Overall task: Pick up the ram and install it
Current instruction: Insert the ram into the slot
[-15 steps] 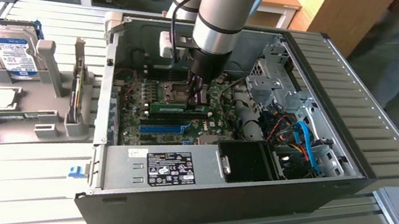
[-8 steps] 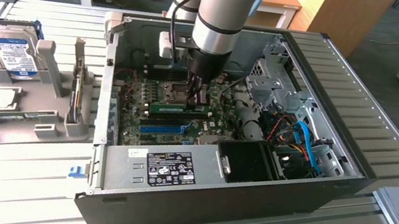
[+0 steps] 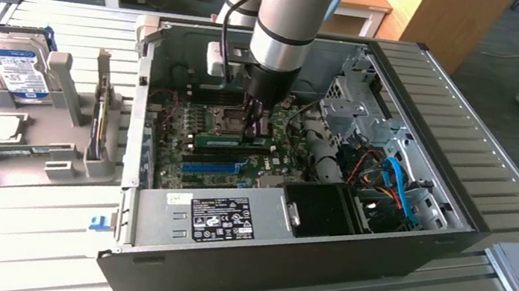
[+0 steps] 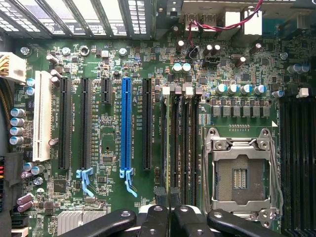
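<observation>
Hand [image 3: 256, 128] lowered inside the open computer case [image 3: 303, 272], fingers [image 4: 154, 223] drawn almost together; the wrist view shows their tips gripping the ram's thin edge. The exterior view shows them closed on the ram [image 3: 225, 141], a green stick lying along the motherboard [image 4: 111, 123] slots beside the empty processor socket [image 4: 240, 175]. Farther off, a hard drive [image 3: 17, 65] stands on the counter [image 3: 16, 234].
</observation>
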Available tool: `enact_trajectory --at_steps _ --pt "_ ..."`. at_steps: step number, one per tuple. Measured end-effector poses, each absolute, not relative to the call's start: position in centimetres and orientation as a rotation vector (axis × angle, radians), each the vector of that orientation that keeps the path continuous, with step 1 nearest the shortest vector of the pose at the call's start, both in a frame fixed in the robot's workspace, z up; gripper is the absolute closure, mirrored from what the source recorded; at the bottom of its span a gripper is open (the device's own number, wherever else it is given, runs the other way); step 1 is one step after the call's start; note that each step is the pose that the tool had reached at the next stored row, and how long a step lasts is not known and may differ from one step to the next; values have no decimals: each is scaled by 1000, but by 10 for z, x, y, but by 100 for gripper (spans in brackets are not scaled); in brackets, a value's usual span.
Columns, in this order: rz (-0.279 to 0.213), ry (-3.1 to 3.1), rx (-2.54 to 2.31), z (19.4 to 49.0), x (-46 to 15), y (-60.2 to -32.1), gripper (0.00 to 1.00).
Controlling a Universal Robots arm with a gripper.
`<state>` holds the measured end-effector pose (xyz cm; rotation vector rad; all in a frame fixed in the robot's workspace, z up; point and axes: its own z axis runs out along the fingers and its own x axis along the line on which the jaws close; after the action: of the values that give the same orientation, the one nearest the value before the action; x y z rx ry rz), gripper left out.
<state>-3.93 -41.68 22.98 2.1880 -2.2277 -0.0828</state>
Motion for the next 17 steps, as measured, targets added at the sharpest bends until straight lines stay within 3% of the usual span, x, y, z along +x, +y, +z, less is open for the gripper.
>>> enact_trajectory --at_steps 17 --pt "-83 -2228 2188 227 -39 -417 88"
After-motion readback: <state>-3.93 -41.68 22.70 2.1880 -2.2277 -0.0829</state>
